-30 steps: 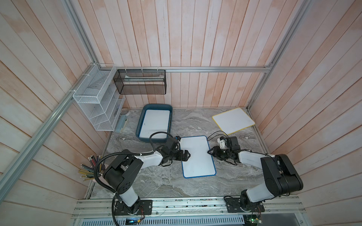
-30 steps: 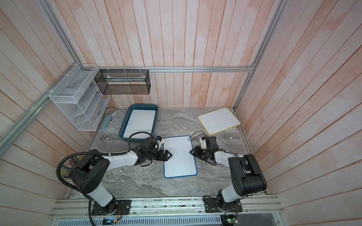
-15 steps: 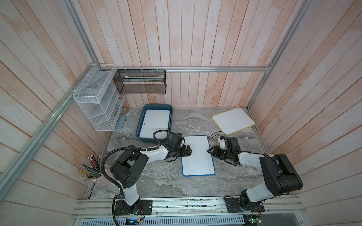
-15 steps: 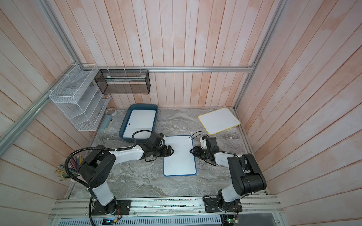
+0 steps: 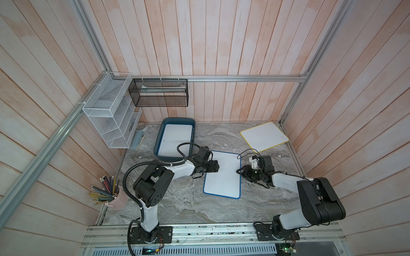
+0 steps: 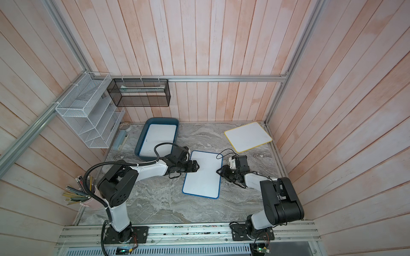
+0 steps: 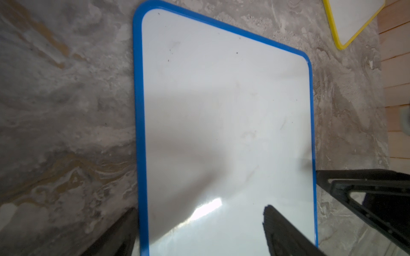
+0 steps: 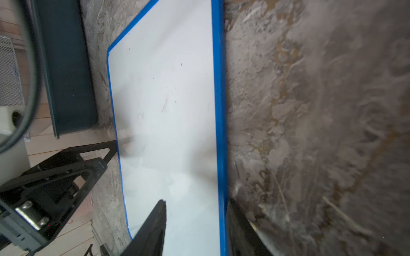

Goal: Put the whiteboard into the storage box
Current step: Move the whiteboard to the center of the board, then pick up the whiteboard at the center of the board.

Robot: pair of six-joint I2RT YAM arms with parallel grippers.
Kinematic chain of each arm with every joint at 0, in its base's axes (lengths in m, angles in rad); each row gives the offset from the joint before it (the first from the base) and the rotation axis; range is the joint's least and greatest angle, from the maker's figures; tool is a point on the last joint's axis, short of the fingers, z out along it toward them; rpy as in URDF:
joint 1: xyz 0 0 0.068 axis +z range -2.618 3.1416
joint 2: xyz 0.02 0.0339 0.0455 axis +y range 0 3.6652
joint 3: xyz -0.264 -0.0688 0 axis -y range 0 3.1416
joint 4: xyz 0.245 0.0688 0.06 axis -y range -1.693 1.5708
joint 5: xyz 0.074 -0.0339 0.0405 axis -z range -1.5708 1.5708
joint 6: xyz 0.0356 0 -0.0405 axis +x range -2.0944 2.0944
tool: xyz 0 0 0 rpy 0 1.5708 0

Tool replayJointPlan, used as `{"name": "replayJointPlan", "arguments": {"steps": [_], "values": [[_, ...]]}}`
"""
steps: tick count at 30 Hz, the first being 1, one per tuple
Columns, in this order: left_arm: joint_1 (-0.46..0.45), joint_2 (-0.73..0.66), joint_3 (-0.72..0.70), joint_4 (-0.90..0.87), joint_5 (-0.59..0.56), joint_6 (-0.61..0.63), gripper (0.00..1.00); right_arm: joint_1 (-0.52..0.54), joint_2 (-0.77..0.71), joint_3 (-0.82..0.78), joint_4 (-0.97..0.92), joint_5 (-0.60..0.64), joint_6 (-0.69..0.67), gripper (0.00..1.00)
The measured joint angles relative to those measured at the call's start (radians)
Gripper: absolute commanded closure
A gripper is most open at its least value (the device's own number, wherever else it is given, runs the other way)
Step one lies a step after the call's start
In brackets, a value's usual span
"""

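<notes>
A blue-framed whiteboard (image 5: 223, 175) (image 6: 203, 175) lies flat on the marble table. My left gripper (image 5: 216, 166) (image 7: 199, 209) is open astride the board's left edge, one finger over the white face and one on the table beside the frame. My right gripper (image 5: 239, 171) (image 8: 196, 200) is open astride the opposite edge, its outer finger against the blue frame (image 8: 219, 133). The teal storage box (image 5: 161, 137) (image 6: 142, 135) stands behind the left gripper and holds another whiteboard (image 5: 175, 139).
A yellow-framed whiteboard (image 5: 264, 136) lies at the back right corner. A white wire rack (image 5: 108, 115) and a black mesh basket (image 5: 158, 95) hang on the walls. A pink cup of pencils (image 5: 115, 198) stands at the front left.
My left gripper has moved right and slightly back onto the board's left edge. The blue-framed board has turned a little clockwise. The right gripper has barely moved.
</notes>
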Motion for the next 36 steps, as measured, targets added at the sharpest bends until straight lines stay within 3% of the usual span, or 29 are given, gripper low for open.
{"name": "replayJointPlan", "arguments": {"steps": [36], "values": [[0.056, 0.019, -0.009, 0.077, 0.073, 0.034, 0.11, -0.053, 0.033, -0.056, 0.365, -0.095, 0.210, 0.55]]}}
